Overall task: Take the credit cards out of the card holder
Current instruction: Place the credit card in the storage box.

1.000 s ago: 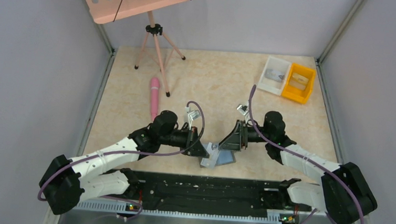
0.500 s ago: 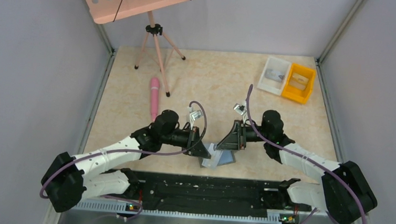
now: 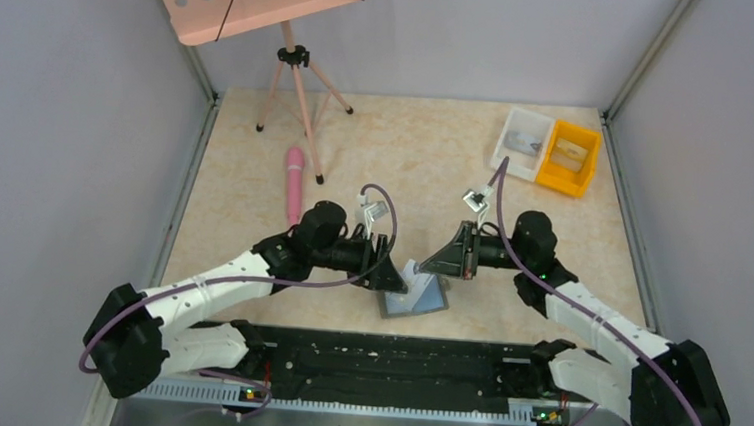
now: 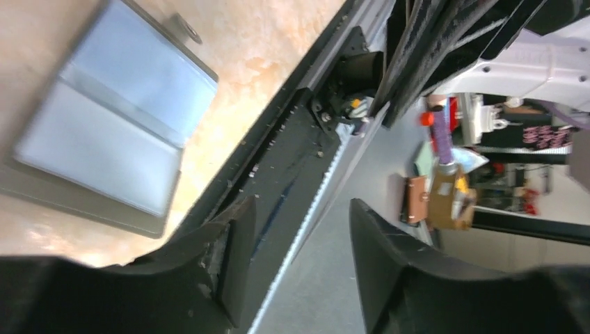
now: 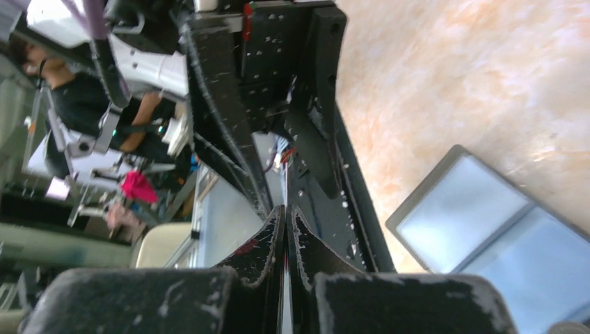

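The card holder [image 3: 419, 302] lies open and flat on the table near its front edge, its pale blue-grey inner panels facing up [image 4: 111, 132] [image 5: 501, 236]. My right gripper [image 3: 428, 268] [image 5: 286, 209] hovers high above its far edge, shut on a thin pale credit card [image 3: 411, 274] that sticks out toward the left arm; in the right wrist view the card shows only as an edge-on sliver between the fingers. My left gripper [image 3: 390, 277] [image 4: 299, 209] is beside the holder's left edge, open, with nothing between its fingers.
A black rail [image 3: 393, 359] runs along the near table edge just in front of the holder. A pink cylinder [image 3: 295, 182] and a pink tripod stand [image 3: 297, 77] are at the back left. A white bin [image 3: 521, 141] and a yellow bin [image 3: 571, 156] sit at the back right.
My left gripper opened and let go of the card. My right gripper closed on the card and rose a little.
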Controlling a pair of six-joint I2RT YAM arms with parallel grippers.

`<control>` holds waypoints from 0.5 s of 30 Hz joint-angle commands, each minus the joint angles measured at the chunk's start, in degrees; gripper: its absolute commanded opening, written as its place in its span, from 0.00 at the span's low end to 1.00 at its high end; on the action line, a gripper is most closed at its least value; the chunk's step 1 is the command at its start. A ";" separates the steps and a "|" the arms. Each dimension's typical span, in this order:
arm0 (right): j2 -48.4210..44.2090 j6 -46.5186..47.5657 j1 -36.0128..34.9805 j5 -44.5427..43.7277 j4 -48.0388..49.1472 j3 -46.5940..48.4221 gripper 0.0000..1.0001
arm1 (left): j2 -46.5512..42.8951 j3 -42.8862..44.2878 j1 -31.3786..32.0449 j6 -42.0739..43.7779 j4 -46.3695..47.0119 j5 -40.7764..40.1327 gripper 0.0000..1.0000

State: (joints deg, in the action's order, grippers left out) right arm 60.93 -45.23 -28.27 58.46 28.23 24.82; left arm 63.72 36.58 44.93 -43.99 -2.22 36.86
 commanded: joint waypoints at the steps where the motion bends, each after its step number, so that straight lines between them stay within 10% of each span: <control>1: -5.42 -0.71 3.05 -6.75 -6.67 2.55 0.00 | -1.19 5.39 -0.26 6.57 -5.02 -5.67 0.65; 8: -10.76 0.37 4.60 -15.78 -15.76 1.45 0.00 | -3.14 10.81 -0.37 13.78 -16.96 -23.73 0.80; 10: -10.70 0.46 5.52 -17.20 -17.30 1.44 0.00 | -3.93 11.88 -0.37 15.58 -17.96 -25.53 0.98; 15: -9.77 0.41 9.40 -21.26 -20.21 3.05 0.00 | -6.73 12.50 -0.37 18.31 -17.07 -30.02 0.99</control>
State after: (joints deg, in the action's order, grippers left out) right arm 50.92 -45.41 -21.80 42.50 10.83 24.86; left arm 60.07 46.87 44.71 -29.95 -19.44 13.43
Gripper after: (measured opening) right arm 0.006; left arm 0.987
